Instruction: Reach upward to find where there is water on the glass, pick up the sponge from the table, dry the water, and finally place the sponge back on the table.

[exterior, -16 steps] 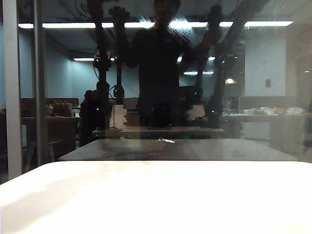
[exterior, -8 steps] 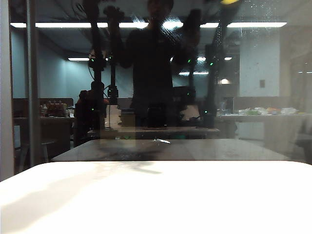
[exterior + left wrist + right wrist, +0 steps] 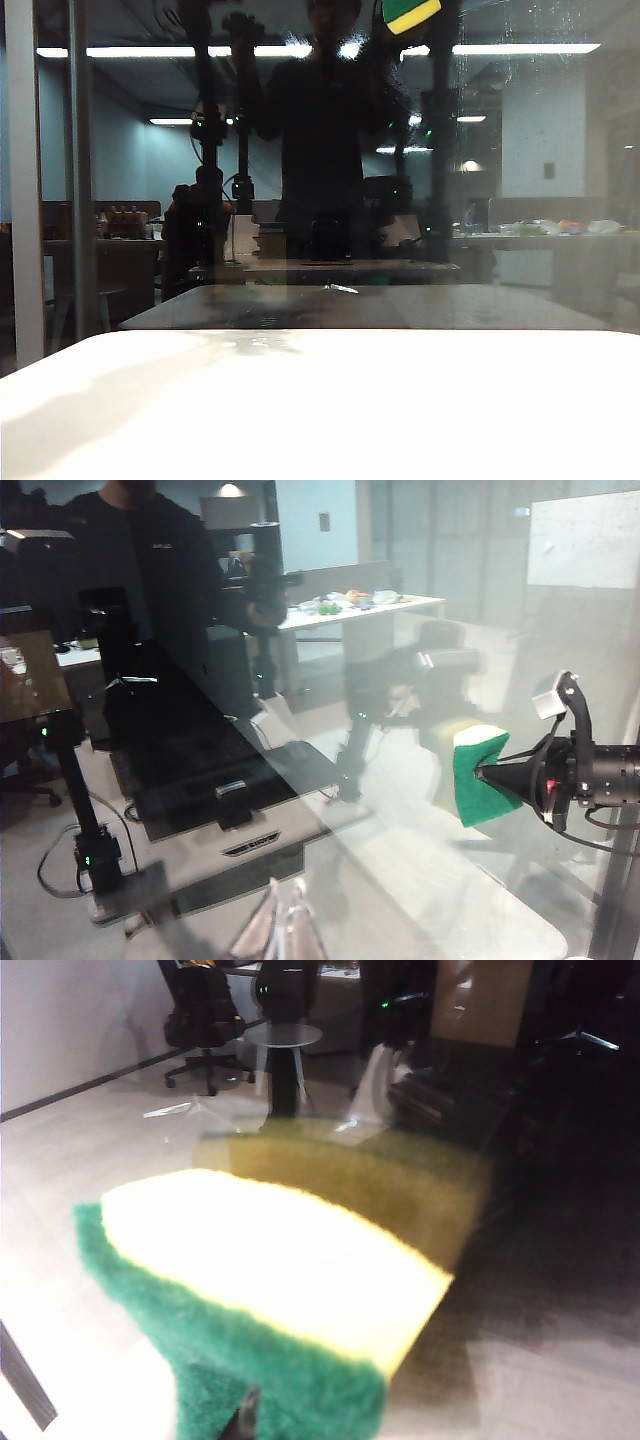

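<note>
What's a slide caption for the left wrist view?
Right claw shut on the sponge, raised at the glass, green side toward the camera.

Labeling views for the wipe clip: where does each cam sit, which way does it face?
Exterior: low behind the table, facing the glass; only the sponge shows at top, arms hardly visible.
Left wrist: beside the glass, sees the right gripper shut on the sponge.
Right wrist: close behind the sponge at the glass.
All share the sponge.
</note>
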Available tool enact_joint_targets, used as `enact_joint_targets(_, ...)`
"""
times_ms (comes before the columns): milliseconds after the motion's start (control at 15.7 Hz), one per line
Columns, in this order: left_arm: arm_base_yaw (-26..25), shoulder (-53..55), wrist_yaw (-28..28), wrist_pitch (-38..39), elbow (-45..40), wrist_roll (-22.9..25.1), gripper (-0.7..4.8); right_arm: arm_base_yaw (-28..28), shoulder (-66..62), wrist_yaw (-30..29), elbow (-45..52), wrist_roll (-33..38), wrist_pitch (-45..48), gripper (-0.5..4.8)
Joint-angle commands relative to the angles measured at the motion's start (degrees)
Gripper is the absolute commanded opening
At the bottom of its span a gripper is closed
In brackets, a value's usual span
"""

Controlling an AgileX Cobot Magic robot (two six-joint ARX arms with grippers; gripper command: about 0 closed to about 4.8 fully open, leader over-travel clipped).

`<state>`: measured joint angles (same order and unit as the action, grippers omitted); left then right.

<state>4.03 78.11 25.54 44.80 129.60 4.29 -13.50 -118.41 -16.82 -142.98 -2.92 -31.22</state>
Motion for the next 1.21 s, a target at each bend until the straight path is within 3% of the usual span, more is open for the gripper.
enact_joint_targets(64,0.0,-0.2,0.2,-0.5,0.3,0.2,-0.05,-0.2,0.9,3.5,-0.2,-2.4,0.0,-0.09)
enact_joint_targets(383,0.0,-0.2,0.3,-0.3,0.3,0.1,-0.05,1.7,6.4,6.8,-0.2,-6.4,-1.1,-0.08)
enact_joint_targets(957,0.0,-0.2,1.7,-0.3,0.3,-0.2,-0.05,15.1,19.6,6.7,-0.1,-4.5,-5.5,-0.08)
enact_joint_targets(1212,0.0,-0.2,1.7,-0.3,0.3,-0.2,-0.05,15.8,24.2,6.7,0.2,-4.5,-8.6,-0.09)
